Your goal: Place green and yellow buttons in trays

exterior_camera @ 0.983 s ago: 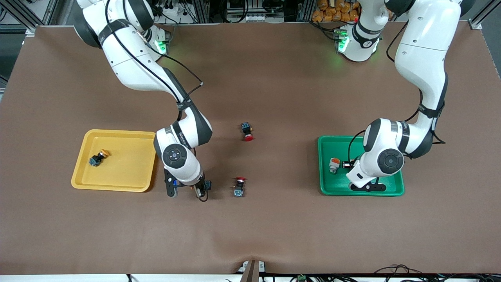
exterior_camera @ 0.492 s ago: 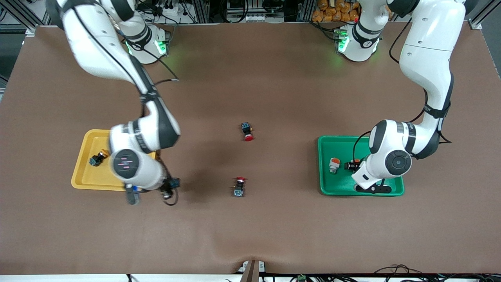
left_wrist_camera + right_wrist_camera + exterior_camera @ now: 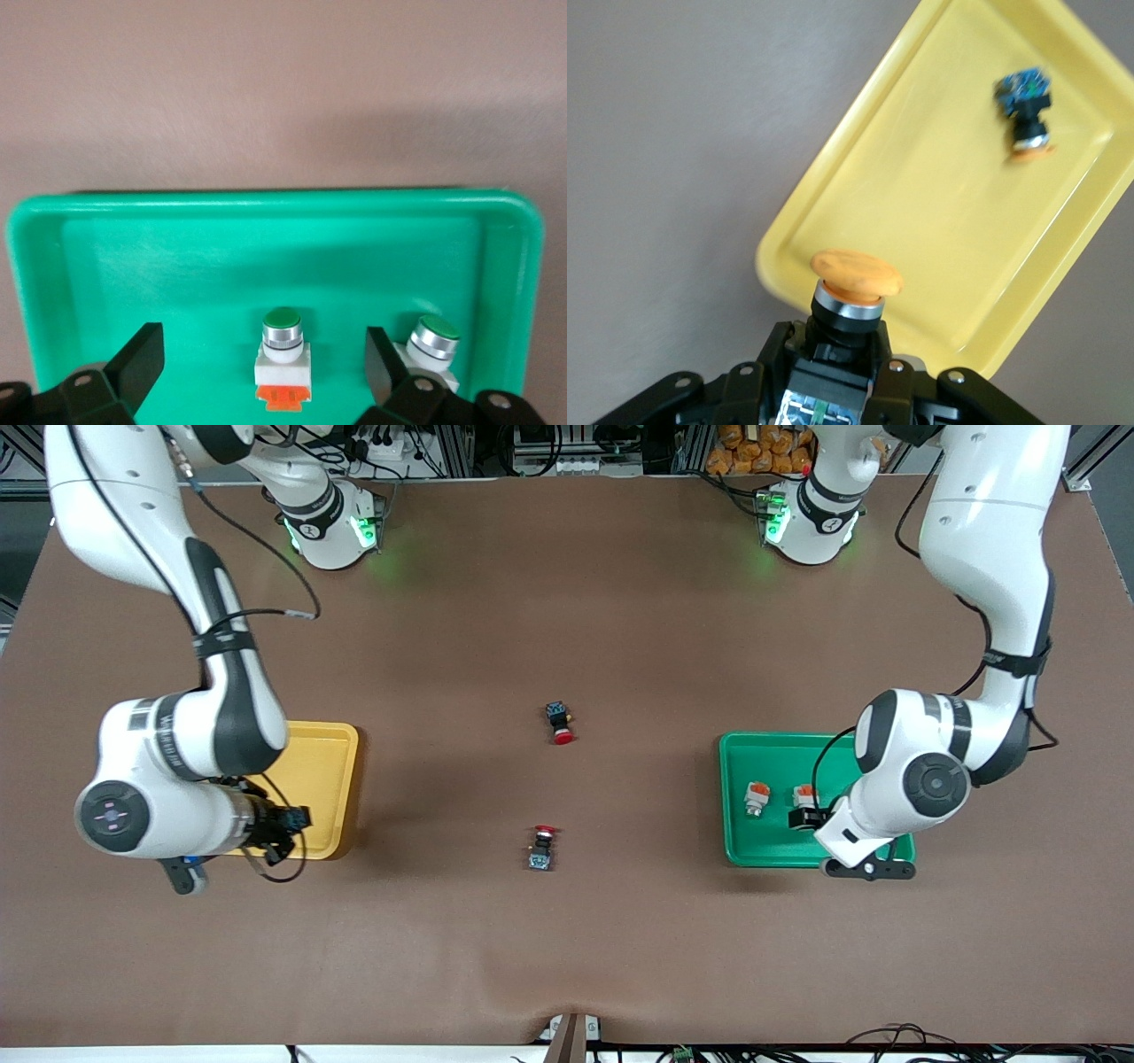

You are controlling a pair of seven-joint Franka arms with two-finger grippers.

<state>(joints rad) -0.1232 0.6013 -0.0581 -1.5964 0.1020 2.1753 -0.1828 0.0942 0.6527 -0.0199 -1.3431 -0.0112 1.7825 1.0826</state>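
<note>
Near to far. Nearest the front camera, mid-surface, a red-capped switch [image 3: 541, 849] lies loose; it is not part of the job, leave it.

Next, the right gripper [image 3: 276, 828] hangs over the yellow tray [image 3: 341, 779], at the tray edge nearest the camera. It is closed on a yellow-capped button [image 3: 852, 297], cap pointing out from the fingers. The button is not yet released. In the right wrist view another yellow-capped button [image 3: 1028, 119] already lies on its side inside the yellow tray; the arm hides it in the front view.

At the left arm's end, the left gripper [image 3: 811, 818] is over the green tray [image 3: 740, 753], fingers [image 3: 133, 363] spread wide and holding nothing. Two green-capped buttons lie on their sides in that tray: one [image 3: 283, 359] between the open fingers, the other [image 3: 432, 341] just beside one finger, partly hidden by it. Front view shows both side by side, near each other but apart.

Farthest, a second red-capped switch [image 3: 558, 722] sits mid-surface, also untouched.

Progress, as I judge it: green side looks done, both in. Yellow side is half done, one in and one carried over the tray. What's left is lowering and releasing that last button, then pulling both arms clear. Risk: the button rolls on its round cap near the rim.
</note>
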